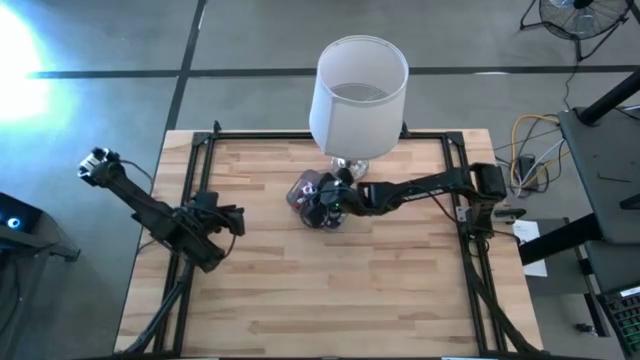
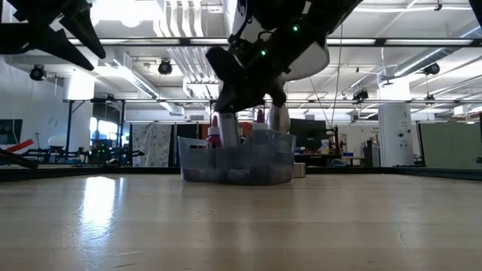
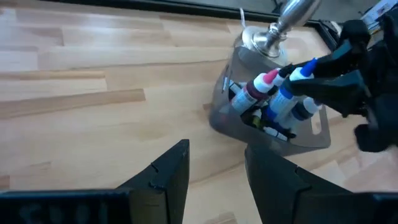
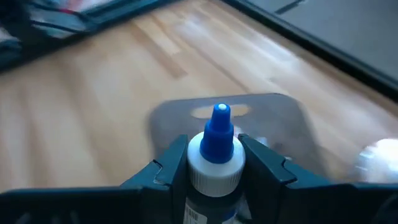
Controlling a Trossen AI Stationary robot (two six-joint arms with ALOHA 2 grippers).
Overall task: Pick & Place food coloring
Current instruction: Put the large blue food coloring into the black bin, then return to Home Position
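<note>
A white-shaded lamp (image 1: 358,92) stands at the table's (image 1: 300,290) far edge (metal base just behind the translucent tub (image 2: 236,159)); a fan (image 1: 578,15) beyond.

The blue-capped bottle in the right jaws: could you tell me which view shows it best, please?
The right wrist view: the blue-capped bottle fills it, clamped between the jaws. The left wrist view shows it side-on over the tub; the high view hides it.

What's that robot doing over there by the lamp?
It is handling little bottles of food coloring. The right pincer is shut on a blue-capped bottle, held over a small clear tub with more bottles in it. The tub sits on the wooden table just in front of the lamp. The left pincer waits off to the side with nothing in it.
</note>
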